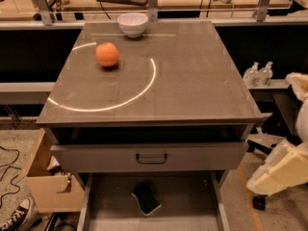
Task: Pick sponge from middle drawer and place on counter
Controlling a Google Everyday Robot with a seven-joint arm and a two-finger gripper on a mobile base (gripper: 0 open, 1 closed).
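Sponge lay flat on the grey floor of the open middle drawer, at the bottom centre of the frame. Its dark green face was up, and a pale yellow edge showed along its lower side. It sat turned at a slant, apart from both metal side walls. That probably left free room on every side for a grasp from above.

Just above it in the frame was the upper drawer front with its dark handle. This front seemed to jut forward near the sponge's far end, so a descent would likely have to come in from the near side.

The end effector, as far as it could be made out, was the pale blocky shape at the lower right edge. It was well apart from the drawer and held nothing. Its fingers were apart. By this reading the pick had not yet begun.

The surface filled the middle of the frame, marked by a thin white arc. An orange sat at its upper left and a white bowl at its far edge. The bare right half looked the natural spot to set the sponge down.
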